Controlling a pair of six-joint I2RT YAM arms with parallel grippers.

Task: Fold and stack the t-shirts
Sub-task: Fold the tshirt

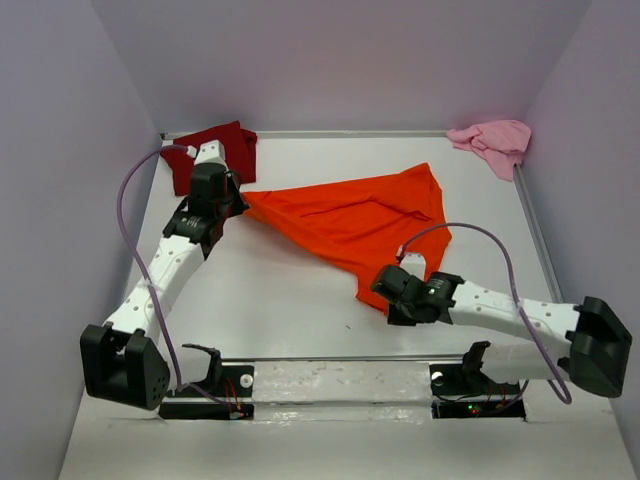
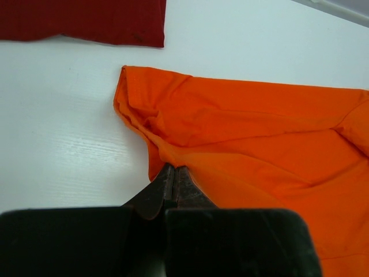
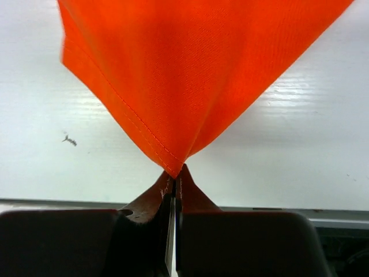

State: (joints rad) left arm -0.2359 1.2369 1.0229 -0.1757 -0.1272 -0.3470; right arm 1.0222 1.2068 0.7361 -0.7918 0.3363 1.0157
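A bright orange t-shirt (image 1: 355, 215) lies spread across the middle of the table, stretched between both arms. My left gripper (image 1: 238, 200) is shut on its left corner; in the left wrist view the closed fingertips (image 2: 173, 171) pinch the orange t-shirt (image 2: 259, 150) at its edge. My right gripper (image 1: 382, 285) is shut on the near corner, and the right wrist view shows the stitched hem of the orange t-shirt (image 3: 184, 75) coming to a point in the closed gripper (image 3: 176, 171). A dark red t-shirt (image 1: 205, 150) lies folded at the back left. A pale pink t-shirt (image 1: 495, 142) sits crumpled at the back right.
Purple walls close in the white table (image 1: 300, 300) on three sides. A metal rail (image 1: 340, 360) runs along the near edge by the arm bases. A small dark speck (image 3: 70, 139) lies on the table near the right gripper.
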